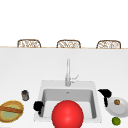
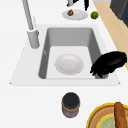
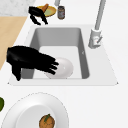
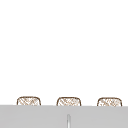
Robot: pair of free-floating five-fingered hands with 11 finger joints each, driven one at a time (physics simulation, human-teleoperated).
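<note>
Where the counter's front edge meets the camera in the front view, a big red ball (image 1: 67, 114) stands in front of the sink (image 1: 93, 100) and covers the middle of the basin. Just left of it the left hand (image 1: 38, 106) hangs over the sink's front left corner; from the left side it (image 2: 109, 63) reaches over the rim with its fingers (image 2: 97, 71) loosely spread and pointing down into the basin, holding nothing. On the basin floor lies a white bowl (image 2: 69, 64), apart from that hand. The right hand (image 1: 105, 93) hovers at the sink's right rim, beside a white plate (image 1: 122, 108) on the counter; from the right side it (image 3: 27, 60) stretches over the basin with relaxed, nearly straight fingers (image 3: 51, 65) that overlap the near edge of the bowl (image 3: 63, 67), though I cannot tell whether they touch it. The plate carries a small brown-orange fruit (image 1: 116, 101), and a lime (image 1: 116, 121) lies on the counter just in front of it. To the left of the sink are a yellow-rimmed plate with a baguette (image 1: 11, 109) and, behind it, a dark jar (image 1: 25, 95). Farther back the faucet (image 1: 67, 72) rises behind the basin, and three woven chair backs (image 1: 68, 44) show beyond the counter's far edge.
</note>
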